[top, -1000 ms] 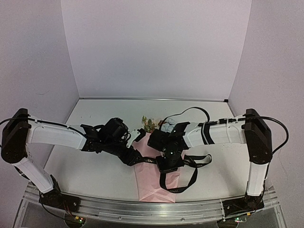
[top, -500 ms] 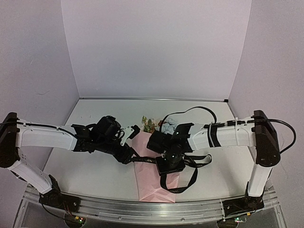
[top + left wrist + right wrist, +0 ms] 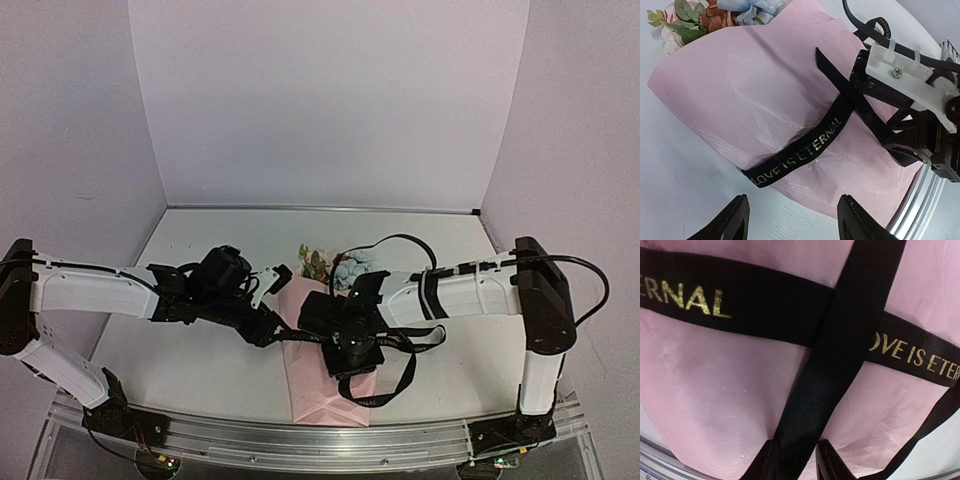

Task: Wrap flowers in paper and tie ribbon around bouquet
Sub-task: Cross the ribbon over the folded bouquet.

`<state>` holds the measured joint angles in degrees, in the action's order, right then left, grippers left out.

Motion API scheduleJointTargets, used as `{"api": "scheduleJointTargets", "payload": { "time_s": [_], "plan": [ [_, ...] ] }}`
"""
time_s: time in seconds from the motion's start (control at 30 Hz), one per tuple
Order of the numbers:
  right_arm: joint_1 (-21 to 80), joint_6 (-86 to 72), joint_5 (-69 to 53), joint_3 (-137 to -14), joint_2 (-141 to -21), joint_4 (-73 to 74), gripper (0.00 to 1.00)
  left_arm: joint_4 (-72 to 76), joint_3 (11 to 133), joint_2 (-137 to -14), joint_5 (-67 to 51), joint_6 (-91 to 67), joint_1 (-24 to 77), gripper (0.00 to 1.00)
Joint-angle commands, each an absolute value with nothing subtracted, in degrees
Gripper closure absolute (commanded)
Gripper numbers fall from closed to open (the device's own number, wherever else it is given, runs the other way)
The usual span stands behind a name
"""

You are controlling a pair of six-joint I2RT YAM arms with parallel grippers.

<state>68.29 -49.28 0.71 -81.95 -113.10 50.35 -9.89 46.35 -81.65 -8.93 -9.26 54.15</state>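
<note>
From above: finds the bouquet [image 3: 318, 380] lying on the white table [image 3: 200, 240] between the two arms, pink cone pointing toward the near rail [image 3: 300, 438], flowers [image 3: 325, 262] poking out at the far end. Shows the ribbon [image 3: 303, 337] crossing the middle of the cone, with loose lengths looping off to the right. Places the left gripper [image 3: 277, 274] just beside the cone's upper left edge and the right gripper [image 3: 352, 352] low over the cone's centre, fingers hidden under the wrist.

From the left wrist: looks down on the paper [image 3: 740, 90] folded into its cone, blue, rust and white heads at top left. Shows one ribbon band, gold lettering LOVE IS ETERNAL, slanting across the wrap, and a second strand crossing over it beside the right arm's black and white wrist. Shows the left fingertips [image 3: 737, 222] spread wide over bare table, nothing between them, just clear of the paper.

From the right wrist: closes in on the crossing, lettered band flat on the pink, plain strand laid over it and running down between the two fingertips [image 3: 767, 462]. Jaws narrow, tips flanking that strand closely; cannot tell whether they actually pinch it, the tips just showing at the bottom edge.
</note>
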Motion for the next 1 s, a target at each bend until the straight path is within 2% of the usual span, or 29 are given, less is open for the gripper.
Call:
{"api": "scheduleJointTargets", "payload": {
  "time_s": [0.0,0.07,0.1,0.43,0.73,0.87,0.97],
  "plan": [
    [68.52,-49.47,1.71,-81.44,-112.24,51.01,0.90,-7.31,46.48,-80.72,-9.91,-9.08,53.95,0.38],
    [68.41,-48.69,1.89,-80.34,-110.53,50.93,0.99,-7.28,47.02,-81.49,-10.38,-8.30,53.97,0.38],
    [68.35,-48.04,1.83,-79.67,-109.75,50.89,1.00,-7.28,47.23,-82.06,-10.45,-7.63,53.97,0.39],
    [64.62,-40.70,-3.37,-70.62,-95.27,49.62,1.00,-6.97,51.83,-88.49,-8.16,3.31,56.22,0.43],
    [63.26,-43.86,-5.59,-66.60,-90.41,46.84,1.00,-7.40,56.99,-97.60,-3.52,12.30,59.45,0.39],
    [63.25,-44.40,-5.84,-65.51,-90.68,45.03,0.89,-8.03,60.00,-101.49,1.57,12.78,59.67,0.39],
    [63.21,-44.59,-5.13,-64.72,-91.17,43.16,0.79,-7.30,60.30,-101.96,3.73,12.03,59.66,0.45]
  ]
}}
